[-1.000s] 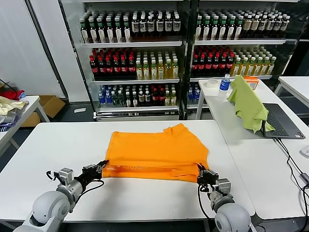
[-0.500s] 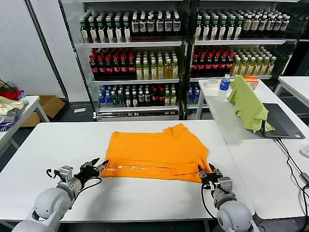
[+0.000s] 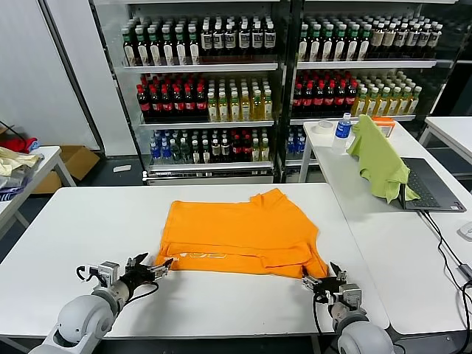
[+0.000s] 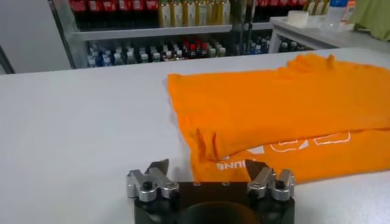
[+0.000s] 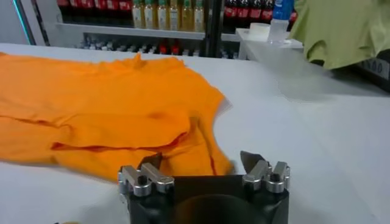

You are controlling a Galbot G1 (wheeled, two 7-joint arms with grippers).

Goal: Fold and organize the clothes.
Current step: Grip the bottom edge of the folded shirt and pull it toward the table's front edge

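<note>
The clothes are one bright orange T-shirt [image 3: 240, 232], lying folded and flat on the white table [image 3: 88, 221]. Small white lettering [image 3: 199, 256] shows along its near edge. My left gripper [image 3: 164, 263] is open just off the shirt's near left corner and holds nothing. In the left wrist view the T-shirt [image 4: 286, 115] lies just past the open left gripper [image 4: 207, 165]. My right gripper [image 3: 321, 276] is open at the near right corner, with one finger over the cloth. The right wrist view shows the T-shirt [image 5: 103, 103] corner between the fingers of the open right gripper [image 5: 201, 159].
A second white table [image 3: 383, 221] on the right carries a light green cloth [image 3: 380, 158], a laptop [image 3: 428, 184] and a water bottle [image 3: 343, 127]. Shelves of bottles [image 3: 221, 96] fill the back. A side table at the far left holds piled garments [image 3: 15, 158].
Both grippers have opened, let go of the shirt's near corners and drawn back toward the table's near edge. The shirt's near edge now rests on the table.
</note>
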